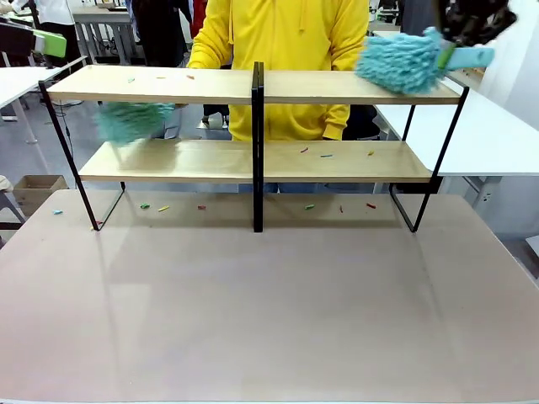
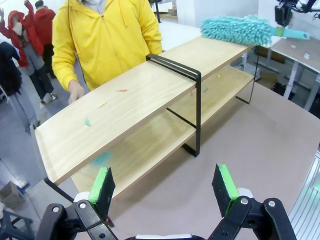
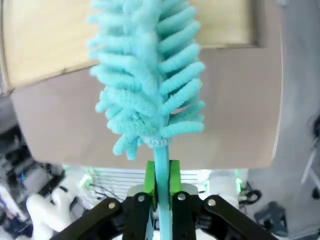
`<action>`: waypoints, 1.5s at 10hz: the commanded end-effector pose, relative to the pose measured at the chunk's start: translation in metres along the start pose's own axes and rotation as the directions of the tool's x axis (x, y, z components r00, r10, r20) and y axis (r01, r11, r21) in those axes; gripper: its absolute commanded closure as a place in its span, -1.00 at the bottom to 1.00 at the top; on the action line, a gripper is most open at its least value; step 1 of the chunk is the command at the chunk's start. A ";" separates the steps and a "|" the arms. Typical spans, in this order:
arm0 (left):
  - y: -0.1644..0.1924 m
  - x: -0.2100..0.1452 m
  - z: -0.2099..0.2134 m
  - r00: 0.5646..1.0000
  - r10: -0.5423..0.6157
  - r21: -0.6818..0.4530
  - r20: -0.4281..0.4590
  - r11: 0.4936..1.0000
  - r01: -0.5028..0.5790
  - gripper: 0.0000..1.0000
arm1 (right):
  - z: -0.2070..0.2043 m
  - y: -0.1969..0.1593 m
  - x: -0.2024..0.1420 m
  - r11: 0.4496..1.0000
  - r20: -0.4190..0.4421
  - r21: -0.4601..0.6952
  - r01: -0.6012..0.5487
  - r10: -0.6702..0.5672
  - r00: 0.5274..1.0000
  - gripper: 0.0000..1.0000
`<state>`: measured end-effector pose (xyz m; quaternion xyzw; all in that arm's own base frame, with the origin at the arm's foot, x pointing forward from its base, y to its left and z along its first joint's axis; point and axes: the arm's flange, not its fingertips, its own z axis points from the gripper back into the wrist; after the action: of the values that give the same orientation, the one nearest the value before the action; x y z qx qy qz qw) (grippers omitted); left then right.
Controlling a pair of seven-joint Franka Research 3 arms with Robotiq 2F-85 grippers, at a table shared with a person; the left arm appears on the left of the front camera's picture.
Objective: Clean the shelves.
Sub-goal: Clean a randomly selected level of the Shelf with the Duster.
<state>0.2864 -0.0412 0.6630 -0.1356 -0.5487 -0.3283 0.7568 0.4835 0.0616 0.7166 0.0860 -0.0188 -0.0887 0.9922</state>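
The shelves are two black-framed units side by side, each with two light-wood boards, standing across the table. Small coloured bits lie on both levels. My right gripper is at the top level's right end, shut on the handle of a teal fluffy duster whose head rests on that end. In the right wrist view the gripper clamps the thin teal handle, with the duster head over the board. My left gripper hangs open and holds nothing, on the near side of the shelves at their left end.
A person in a yellow hoodie stands behind the shelves and moves a second teal duster, blurred, over the lower level's left end. Coloured bits lie on the brown table under the shelves. White tables stand on both sides.
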 end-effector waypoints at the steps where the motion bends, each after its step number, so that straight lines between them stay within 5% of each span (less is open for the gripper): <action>1: -0.002 0.000 -0.001 1.000 0.007 0.004 -0.004 1.000 -0.007 -1.00 | 0.002 -0.033 -0.013 0.970 0.081 -0.065 0.234 -0.228 0.970 0.75; 2: -0.002 0.000 -0.001 1.000 0.007 0.004 -0.004 1.000 -0.007 -1.00 | 0.012 -0.044 -0.017 0.962 0.145 -0.045 0.270 -0.261 0.954 0.75; 4: -0.002 0.000 -0.001 1.000 0.007 0.004 -0.004 1.000 -0.007 -1.00 | 0.023 -0.030 -0.028 0.999 0.318 0.035 -0.002 -0.009 0.948 0.75; 5: -0.002 0.000 -0.001 1.000 0.007 0.004 -0.004 1.000 -0.007 -1.00 | 0.021 -0.025 -0.026 0.994 0.317 0.056 -0.090 0.068 0.946 0.75; 11: -0.002 0.000 -0.001 1.000 0.007 0.004 -0.004 1.000 -0.007 -1.00 | 0.017 -0.038 -0.021 0.980 0.260 0.152 -0.128 0.085 0.962 0.75; 12: -0.002 0.000 -0.001 1.000 0.007 0.004 -0.004 1.000 -0.007 -1.00 | 0.023 -0.042 -0.024 0.965 0.276 0.183 -0.186 0.131 0.952 0.75; 13: -0.002 0.000 -0.001 1.000 0.007 0.004 -0.004 1.000 -0.007 -1.00 | 0.046 -0.062 -0.036 0.900 0.321 0.295 -0.321 0.223 0.920 0.75; 15: -0.002 0.000 -0.001 1.000 0.007 0.004 -0.004 1.000 -0.007 -1.00 | 0.098 -0.128 -0.066 0.784 0.387 0.346 -0.515 0.381 0.840 0.75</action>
<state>0.2862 -0.0415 0.6633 -0.1353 -0.5490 -0.3286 0.7565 0.4093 -0.0291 0.7782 0.2380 -0.2203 0.0829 0.9423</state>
